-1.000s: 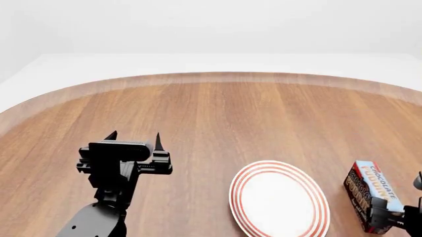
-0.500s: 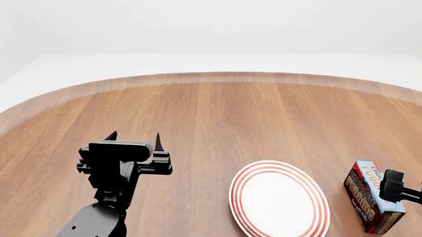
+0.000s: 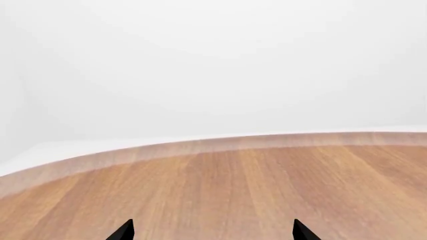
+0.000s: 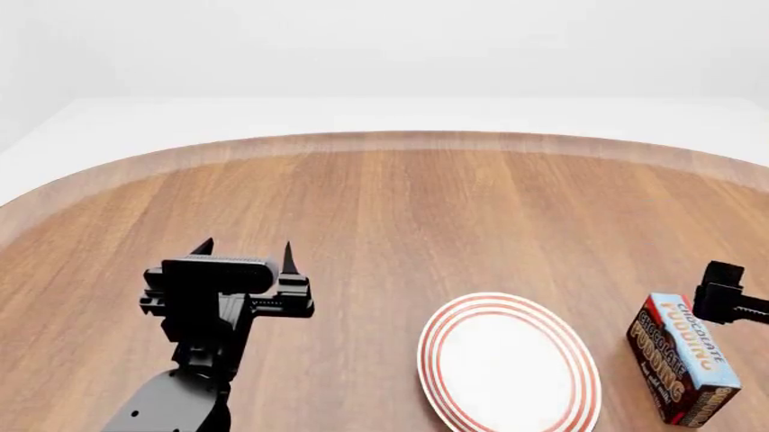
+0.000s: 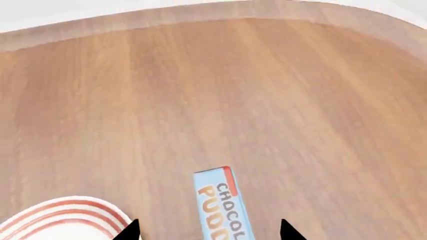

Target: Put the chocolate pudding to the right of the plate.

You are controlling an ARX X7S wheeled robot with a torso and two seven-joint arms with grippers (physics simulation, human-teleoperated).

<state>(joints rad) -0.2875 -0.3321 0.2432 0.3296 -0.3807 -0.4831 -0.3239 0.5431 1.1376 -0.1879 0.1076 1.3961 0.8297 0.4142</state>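
The chocolate pudding (image 4: 683,358) is a brown carton with a light blue top. It lies flat on the wooden table (image 4: 384,216), just right of the white plate with red rings (image 4: 509,369), with a small gap between them. In the right wrist view the carton (image 5: 217,200) lies between the tips of my right gripper (image 5: 209,231). The jaws are wide open and touch nothing, and the plate's edge (image 5: 60,217) shows beside them. In the head view only part of the right gripper (image 4: 721,299) shows, above the carton's far end. My left gripper (image 4: 247,256) is open and empty, well left of the plate.
The table's rounded far edge (image 4: 397,142) meets a plain white floor. The left wrist view shows bare wood (image 3: 253,190) and that edge (image 3: 200,146) ahead of the open left gripper (image 3: 213,231). No other objects are in view.
In the head view my right gripper has moved from the carton's near end up past its far end. The carton and plate have stayed put. The left arm has not moved.
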